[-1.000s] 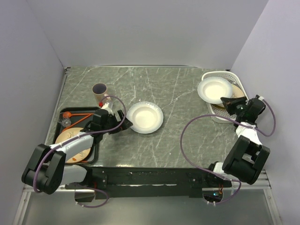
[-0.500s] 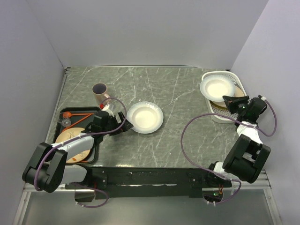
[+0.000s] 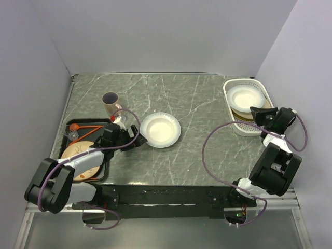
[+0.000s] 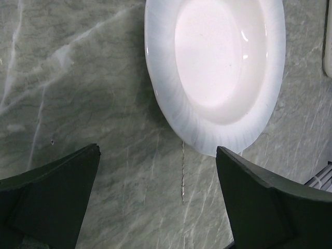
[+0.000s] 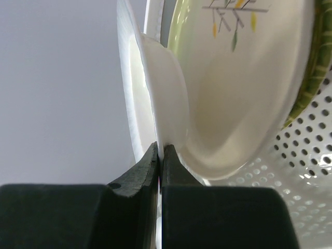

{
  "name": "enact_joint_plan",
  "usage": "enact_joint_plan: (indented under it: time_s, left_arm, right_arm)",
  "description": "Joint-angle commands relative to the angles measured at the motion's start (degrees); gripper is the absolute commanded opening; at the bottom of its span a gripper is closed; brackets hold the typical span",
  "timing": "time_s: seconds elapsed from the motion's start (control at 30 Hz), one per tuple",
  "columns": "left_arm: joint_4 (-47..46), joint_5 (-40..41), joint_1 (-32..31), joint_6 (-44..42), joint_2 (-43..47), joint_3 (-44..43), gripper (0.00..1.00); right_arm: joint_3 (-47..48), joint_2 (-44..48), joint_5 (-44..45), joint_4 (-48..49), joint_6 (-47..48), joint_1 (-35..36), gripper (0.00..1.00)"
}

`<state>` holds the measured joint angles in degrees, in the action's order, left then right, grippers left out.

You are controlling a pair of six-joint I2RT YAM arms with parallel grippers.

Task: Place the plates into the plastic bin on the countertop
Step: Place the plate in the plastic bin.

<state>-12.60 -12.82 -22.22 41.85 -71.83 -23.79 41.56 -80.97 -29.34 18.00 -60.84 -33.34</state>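
Note:
A white plate [image 3: 160, 129] lies on the countertop [image 3: 197, 150]; in the left wrist view it [image 4: 218, 72] sits just ahead of my open left gripper [image 4: 155, 207], whose tips are short of its rim. My left gripper [image 3: 139, 139] is at the plate's left edge. My right gripper [image 3: 258, 113] is shut on the rim of another white plate [image 3: 244, 97], held over the white plastic bin [image 3: 229, 88]. In the right wrist view this plate [image 5: 155, 88] is pinched edge-on, beside a beige plate with branch motifs [image 5: 244, 78] that lies in the perforated bin [image 5: 306, 171].
A flat black tray [image 3: 71, 127] at the left holds a beige plate [image 3: 78, 155] and an orange utensil [image 3: 85, 127]. A beige mug [image 3: 110, 102] stands behind the tray. Grey walls close the left, back and right sides.
My right gripper has moved the white plate from a tilted pose above the bin's left edge into the bin. My left gripper has barely moved.

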Motion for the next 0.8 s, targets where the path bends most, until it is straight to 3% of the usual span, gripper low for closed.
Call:
enact_joint_plan:
  time_s: [0.0,0.33,0.5,0.77]
  left_arm:
    - [-2.34,-1.51,-0.28,0.87,0.47,0.50,0.99]
    - [-4.36,-2.83,-0.37,1.48,-2.43,0.32,0.99]
    - [-3.49,-2.47,-0.37,1.13,-1.56,0.33,0.99]
    - [-2.08,-2.03,-0.46,0.78,-0.77,-0.20,0.99]
  right_arm:
    - [2.47,2.39,1.83,5.91,-0.43,-0.93,0.02]
    - [2.22,2.31,5.35,1.77,2.13,-1.81,0.12]
    - [1.33,0.55,4.73,1.95,1.95,-1.81,0.38]
    - [-0.86,1.16,5.79,1.86,1.86,-1.81,0.62]
